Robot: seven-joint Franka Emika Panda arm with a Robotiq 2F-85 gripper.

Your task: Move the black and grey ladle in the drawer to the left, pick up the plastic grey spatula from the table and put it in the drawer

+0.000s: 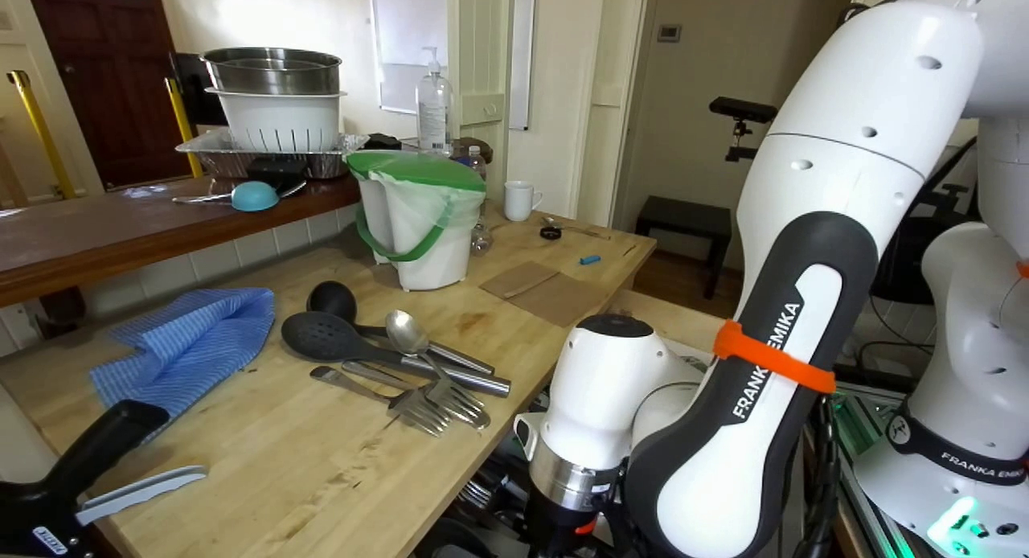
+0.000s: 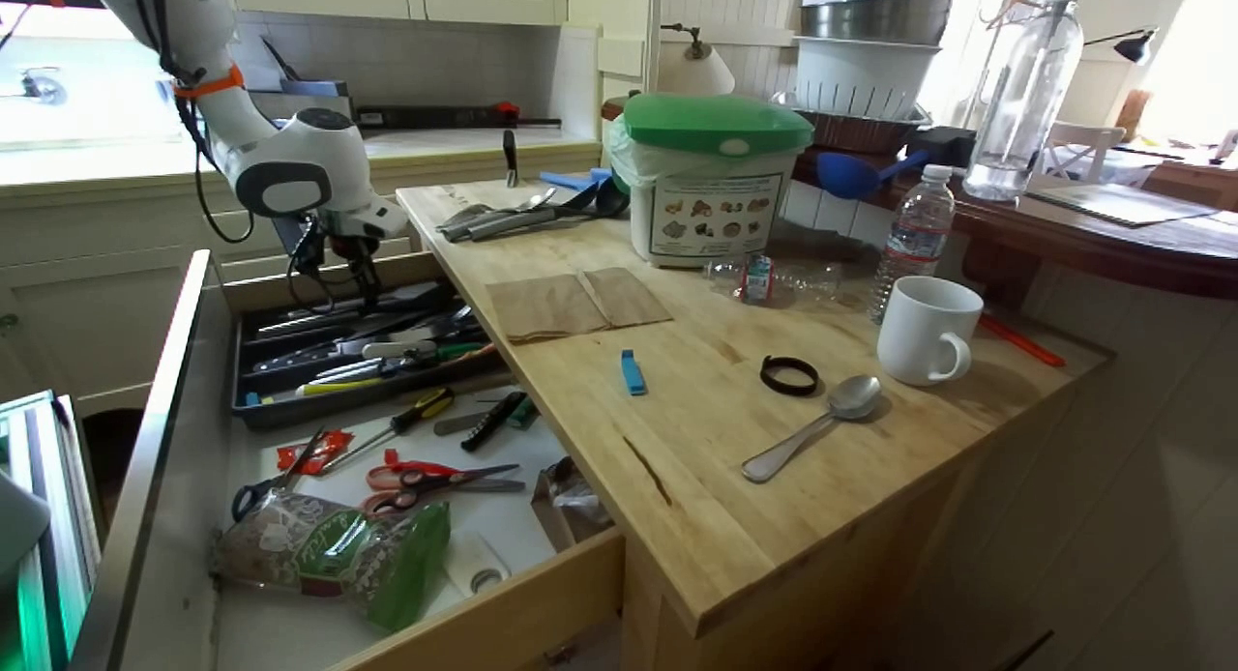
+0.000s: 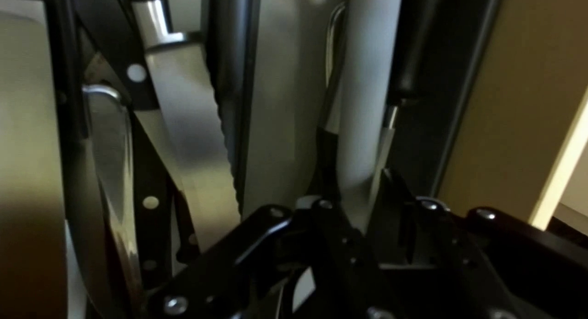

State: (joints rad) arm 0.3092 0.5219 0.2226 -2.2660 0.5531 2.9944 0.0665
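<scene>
1. Down in tray (image 2: 334,405) with gripper (image 2: 368,292). Straddling likely ladle (image 3: 367,84) in wrist view: grey handle, head out of sight, so can't confirm. Can't tell clamped from loose either.
2. Packed near knives (image 3: 183,112).
3. Judging step one in hand: shift ladle left inside drawer (image 2: 522,608). Not yet on to the pick-up.
4. Next: check hold or side contact, sweep left slowly and low without dragging knives along, let go, lift clear.
5. Up on table (image 1: 321,469), in an exterior view: see spatula (image 1: 354,347), presumably the dark slotted piece, crossed by spoon (image 1: 407,333). Calls later for gripping bare handle clear of spoon, then laying into freed space.
</scene>
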